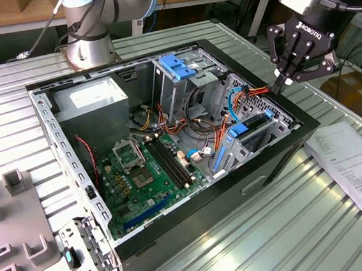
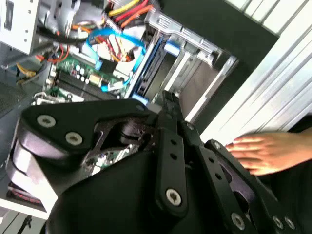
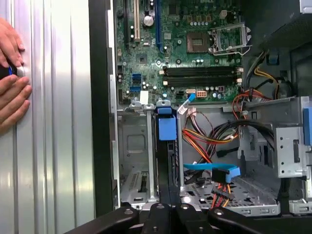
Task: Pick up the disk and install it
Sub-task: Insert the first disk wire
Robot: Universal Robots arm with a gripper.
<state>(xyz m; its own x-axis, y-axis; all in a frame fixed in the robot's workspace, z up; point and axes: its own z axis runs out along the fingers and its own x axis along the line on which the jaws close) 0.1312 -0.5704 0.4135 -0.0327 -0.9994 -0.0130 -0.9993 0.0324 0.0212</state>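
1. Two loose things lie nearest: a printed sheet (image 1: 357, 170) on the exterior view's right, a grey fixture (image 1: 13, 222) on the exterior view's left; both rest on the ribbed counter (image 1: 273, 229).
2. The open computer case (image 1: 197, 236) lies mid-counter; its green motherboard (image 1: 143, 174) faces up.
3. The disk (image 1: 252, 123) stands on edge in the bay (image 1: 275, 117) at the case's end toward the exterior view's right, blue rails showing; the first wrist view shows the disk (image 3: 166, 130) edge-on between metal guides.
4. The pincer (image 1: 284, 84) hangs just above that bay, fingers pressed together, gripping nothing; whether it touches the disk I cannot tell.
5. In the second wrist view a person's hand (image 2: 265, 152) lies on the counter beside the case.
6. Farthest back: the grey power-supply box (image 1: 94, 102), the drive cage (image 1: 167, 89) with its blue latch (image 1: 177, 65); the arm's base (image 1: 88, 35) behind the case.
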